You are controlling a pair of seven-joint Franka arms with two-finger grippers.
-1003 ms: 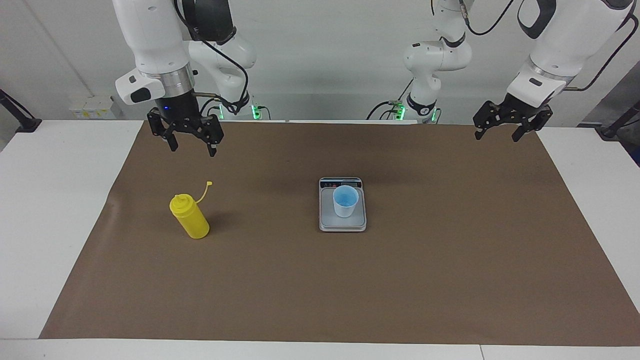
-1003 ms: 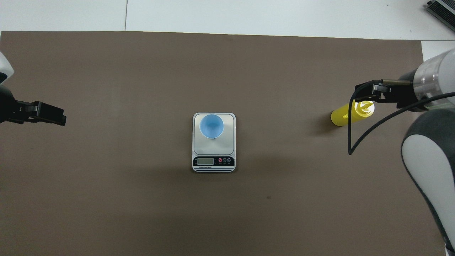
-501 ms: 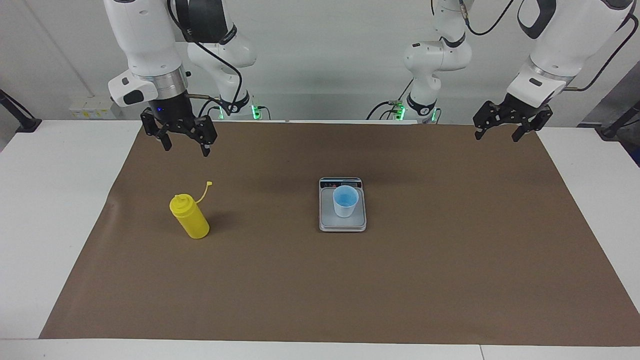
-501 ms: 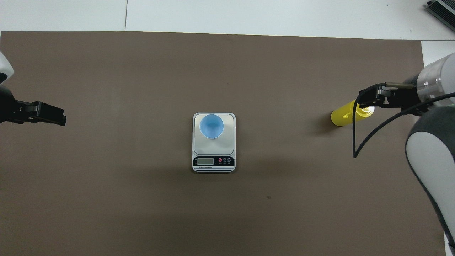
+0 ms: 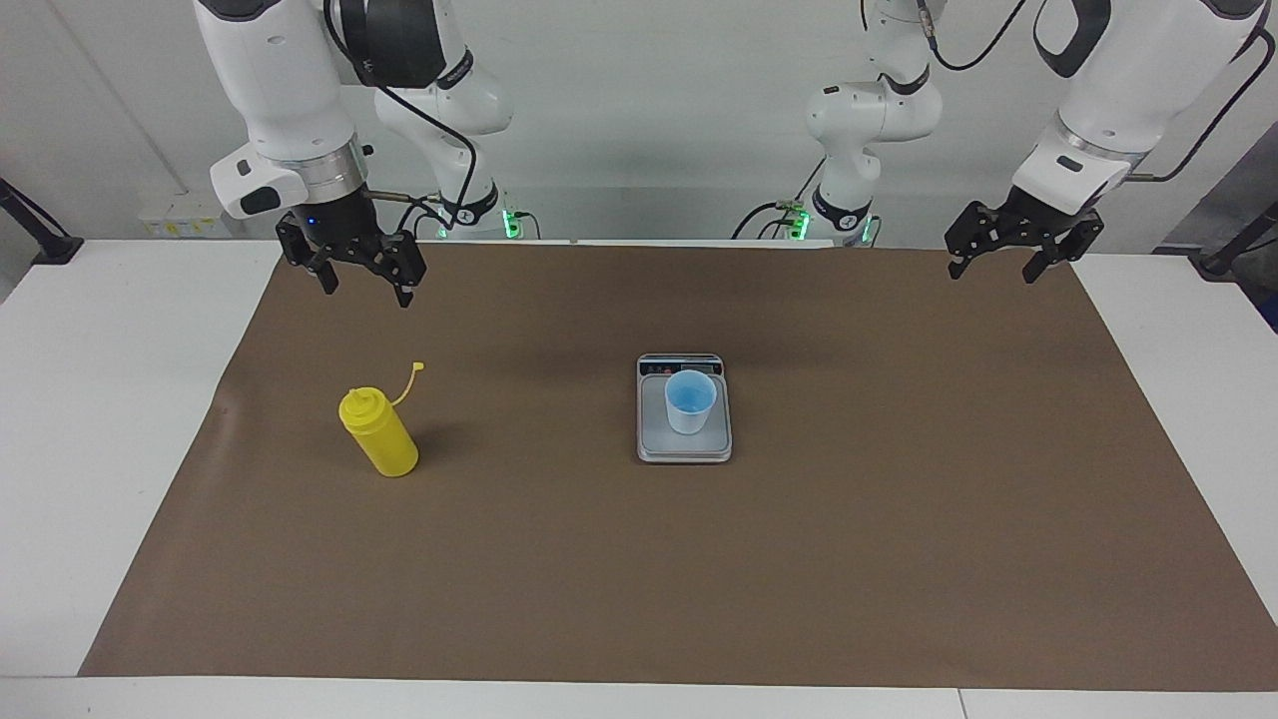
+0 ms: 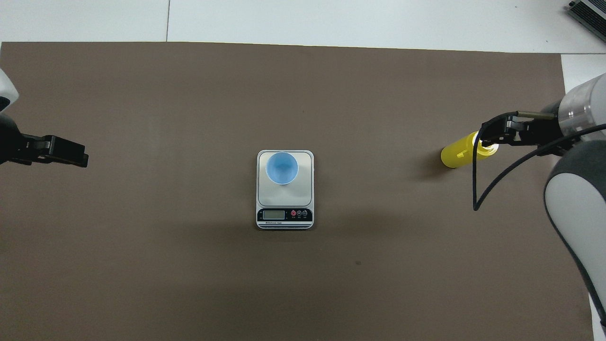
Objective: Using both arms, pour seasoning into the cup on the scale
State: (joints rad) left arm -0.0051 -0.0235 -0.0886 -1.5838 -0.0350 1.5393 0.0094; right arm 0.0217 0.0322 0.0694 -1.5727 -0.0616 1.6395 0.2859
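So the yellow squeeze bottle is standing upright on the brown mat toward the right arm's end of the tabletop, long axis straight up and down, nozzle pointing at the ceiling, with its little cap strap sticking up and off on the side nearer the robots. In the middle of the mat there's the kitchen scale, lying flat with its long side running toward and away from the robots and the display strip on the end closest to them. The light-blue cup sits upright on its plate, mouth up. Bottle and scale are well apart. The right claw hangs in the air over the mat toward its own end, fingers spread wide, holding nothing. The left claw hangs over the mat toward its own end, also wide open and empty.
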